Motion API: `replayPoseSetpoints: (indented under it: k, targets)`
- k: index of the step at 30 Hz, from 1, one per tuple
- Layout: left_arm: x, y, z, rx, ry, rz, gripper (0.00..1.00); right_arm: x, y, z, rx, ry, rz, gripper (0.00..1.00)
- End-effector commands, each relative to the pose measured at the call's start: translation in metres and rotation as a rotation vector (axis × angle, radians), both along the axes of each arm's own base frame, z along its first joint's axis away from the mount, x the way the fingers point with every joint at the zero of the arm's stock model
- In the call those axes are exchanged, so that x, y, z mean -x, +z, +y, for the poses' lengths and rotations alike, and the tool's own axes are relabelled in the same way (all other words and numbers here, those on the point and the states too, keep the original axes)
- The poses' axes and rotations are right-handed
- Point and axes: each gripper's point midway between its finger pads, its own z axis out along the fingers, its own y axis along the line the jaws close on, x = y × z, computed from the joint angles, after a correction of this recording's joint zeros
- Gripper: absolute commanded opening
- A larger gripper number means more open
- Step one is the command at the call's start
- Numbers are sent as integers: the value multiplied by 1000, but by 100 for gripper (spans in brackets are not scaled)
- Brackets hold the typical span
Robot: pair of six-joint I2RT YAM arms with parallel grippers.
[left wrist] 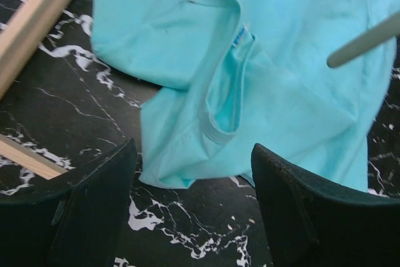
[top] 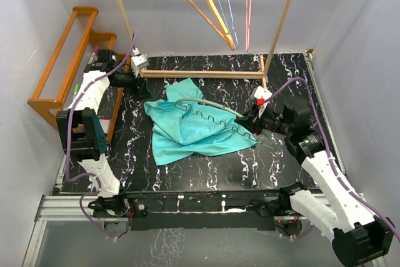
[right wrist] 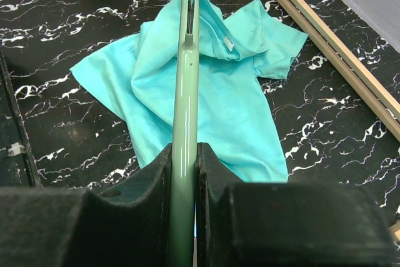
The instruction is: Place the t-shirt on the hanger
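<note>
The t-shirt [top: 187, 132] lies crumpled on the black marbled bench [top: 187, 173], about centre. Its neck opening faces the far-left corner and one sleeve is thrown out toward the wooden rail [top: 200, 74] at the back.

The hanger [top: 209, 119] stretches across the top of the cloth, running from the collar area out to the right. There the right end effector [right wrist: 185, 154] has it: both fingers are pressed flat against the slim mint bar, and the wrist view looks straight down its length over the shirt.

On the other side, the left end effector [left wrist: 194, 154] is spread wide with nothing between its fingers. It sits just beside the shirt's far-left edge, with the collar right in front of it. It is clear of the bench.
</note>
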Motion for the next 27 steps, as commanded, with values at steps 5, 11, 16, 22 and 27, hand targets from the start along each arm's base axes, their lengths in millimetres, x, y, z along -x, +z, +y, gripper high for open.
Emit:
replayPoseSetpoints:
  k: [5, 11, 16, 22, 27]
  targets:
    - [35, -27, 13, 49, -240, 50, 71, -9, 43, 2, -39, 4, -130, 8]
    - [8, -56, 22, -23, -172, -33, 70, -12, 42, 2, -34, -8, -120, 8]
    - [-11, -59, 26, -37, -130, -86, 70, -12, 41, 1, -31, -15, -115, 8]
    - [-17, -65, 22, -34, -159, -124, 70, -15, 41, 1, -30, -18, -110, 8]
    - [-2, -65, 11, 20, -252, -105, 70, -16, 40, 1, -28, -25, -106, 8]
